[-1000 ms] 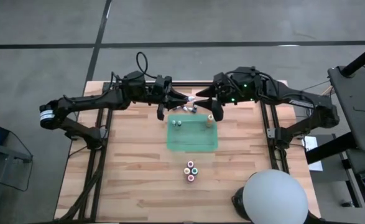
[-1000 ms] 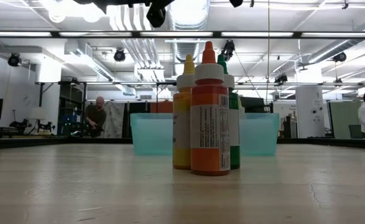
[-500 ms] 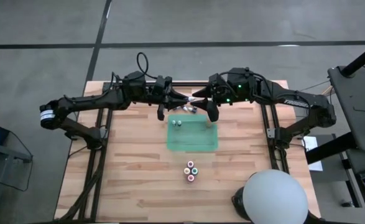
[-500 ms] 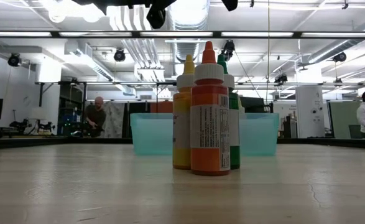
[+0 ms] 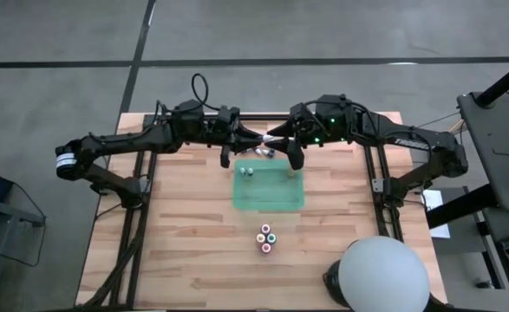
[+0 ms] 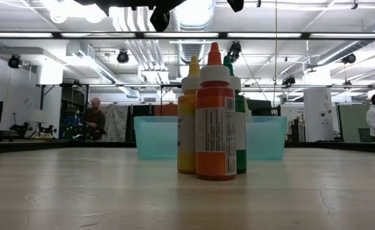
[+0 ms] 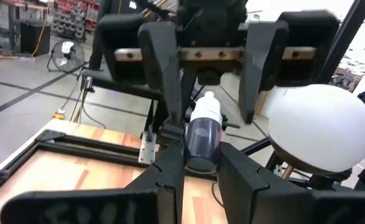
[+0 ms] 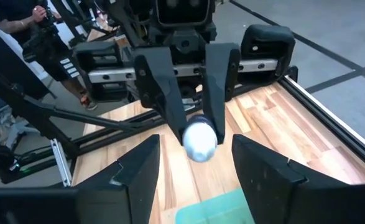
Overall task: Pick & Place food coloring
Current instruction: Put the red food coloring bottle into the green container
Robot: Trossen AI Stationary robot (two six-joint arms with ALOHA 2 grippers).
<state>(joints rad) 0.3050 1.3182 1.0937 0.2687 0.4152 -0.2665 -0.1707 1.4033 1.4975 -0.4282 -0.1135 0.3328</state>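
You have both arms meeting nose to nose over the far edge of the wooden bench (image 5: 185, 234), just behind the green tray (image 5: 268, 188). Your left pincer (image 7: 201, 165) is closed on a small bottle (image 7: 204, 132) with a bluish body and a white cap, gripping it by the lower body between its two fingers, cap pointing toward the other arm. Your right pincer (image 8: 191, 165) faces it with its fingers spread wide on either side of that same bottle's white cap (image 8: 199, 141); from the right wrist view there is a gap on both sides, so it looks not to be touching, though the overhead view is too crowded there to confirm.

Inside the tray, two tiny bottles (image 5: 248, 171) stand near its far left corner. The tray's far right corner is partly hidden under your right arm.

In front of the tray, well apart from it, a tight cluster of four bottles (image 5: 266, 237) stands upright in the middle of the bench. From the low view the orange one (image 6: 215, 121) is nearest, the yellow one (image 6: 188, 124) is beside it, and a green one (image 6: 240, 131) is behind.
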